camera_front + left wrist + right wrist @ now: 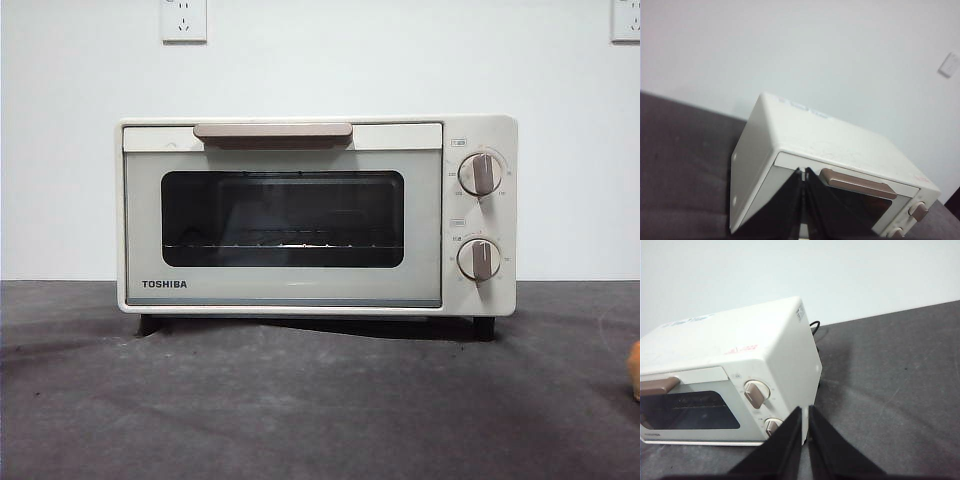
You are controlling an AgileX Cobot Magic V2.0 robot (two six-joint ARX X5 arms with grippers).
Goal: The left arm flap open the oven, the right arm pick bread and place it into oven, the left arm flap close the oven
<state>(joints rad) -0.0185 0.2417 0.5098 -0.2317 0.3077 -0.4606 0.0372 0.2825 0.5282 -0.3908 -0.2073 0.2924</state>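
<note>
The cream-white TOSHIBA oven [300, 215] stands in the middle of the dark table with its door shut. Its beige bar handle [273, 131] runs along the door's upper edge, and a wire rack shows behind the dark glass. Only a sliver of the golden-orange bread [636, 370] shows at the front view's right edge, on the table. My left gripper [803, 171] is shut and empty, held in the air on the oven's [830, 155] left front side, short of the handle [858, 183]. My right gripper [805, 410] is shut and empty, in the air off the oven's [740, 355] knob side. Neither arm shows in the front view.
Two beige knobs [481, 174] sit on the oven's right panel. A white wall with sockets [184, 20] stands close behind the oven. A black power cable [814, 326] lies behind the oven's right side. Dark tabletop [300, 400] spreads in front of the oven.
</note>
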